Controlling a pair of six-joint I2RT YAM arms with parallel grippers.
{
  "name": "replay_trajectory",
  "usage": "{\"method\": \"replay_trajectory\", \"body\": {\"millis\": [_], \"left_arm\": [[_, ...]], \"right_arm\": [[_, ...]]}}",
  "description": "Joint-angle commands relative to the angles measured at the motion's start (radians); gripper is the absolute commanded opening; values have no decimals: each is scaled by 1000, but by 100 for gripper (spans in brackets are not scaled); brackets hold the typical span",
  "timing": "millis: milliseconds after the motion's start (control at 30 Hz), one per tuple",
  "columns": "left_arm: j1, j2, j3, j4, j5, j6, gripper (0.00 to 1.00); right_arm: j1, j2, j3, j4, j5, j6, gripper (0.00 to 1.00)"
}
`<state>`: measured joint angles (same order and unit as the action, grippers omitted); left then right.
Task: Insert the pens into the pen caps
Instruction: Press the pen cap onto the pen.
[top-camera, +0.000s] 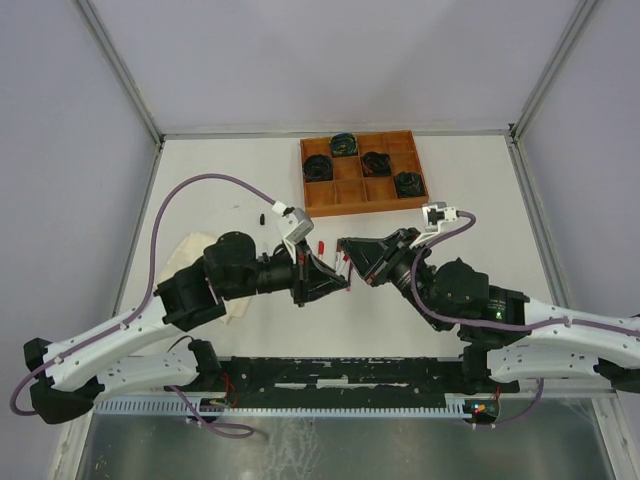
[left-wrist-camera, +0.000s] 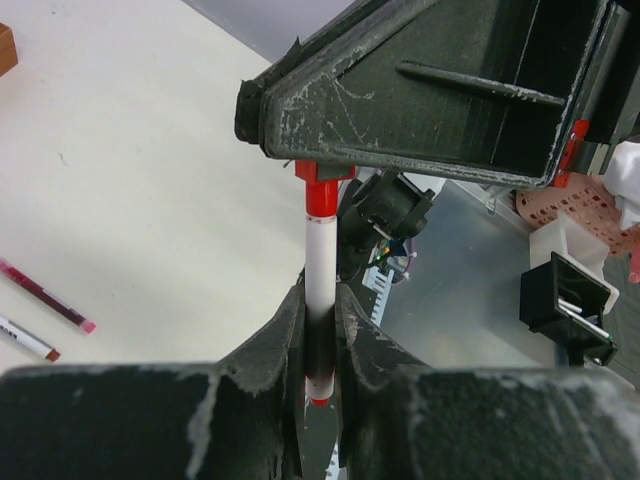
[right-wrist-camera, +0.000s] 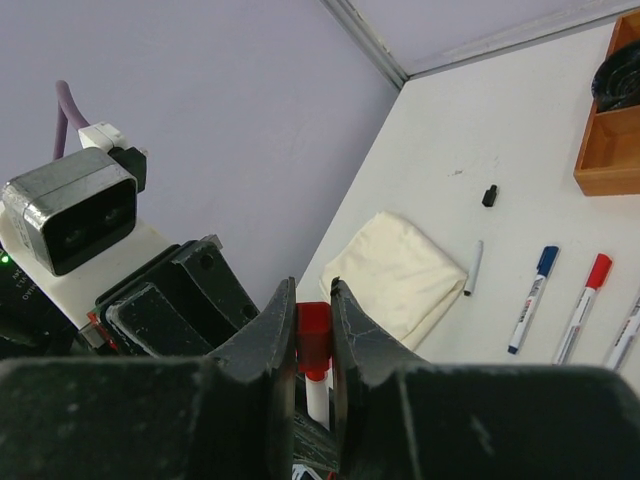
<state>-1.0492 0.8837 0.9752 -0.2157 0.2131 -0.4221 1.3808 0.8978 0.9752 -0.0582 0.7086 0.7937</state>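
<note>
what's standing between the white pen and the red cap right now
nothing visible: the left claw grips the pen, its end already meeting the red cap pinched in the right claw

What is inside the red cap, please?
The white pen, held by the left gripper, runs into the red cap in the right gripper. Its tip is hidden by the cap.

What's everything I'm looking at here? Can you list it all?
held pen: 1, white, between both arms' fingers
red cap: 1, red, at that pen's end
loose pens: at least 4, white, lying on table
black cap: 1, black, on table beyond cloth
cloth: 1, cream, table's left
tray: 1, brown wood, far side
coils: 4, black, in tray compartments
table: 1, white
left fingers: dark, shut on held pen
right fingers: dark, shut on red cap
</note>
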Motion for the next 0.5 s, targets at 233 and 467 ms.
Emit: {"method": "replay_trajectory", "body": {"millis": [233,467], "left_arm": [[33,-42,110,520,-201,17,3],[34,-47,105,521,-209,39,3]], "right_arm": [[193,130,-158,-210,-252,89,0],[223,135,-232,-91,-349,117,0]]}}
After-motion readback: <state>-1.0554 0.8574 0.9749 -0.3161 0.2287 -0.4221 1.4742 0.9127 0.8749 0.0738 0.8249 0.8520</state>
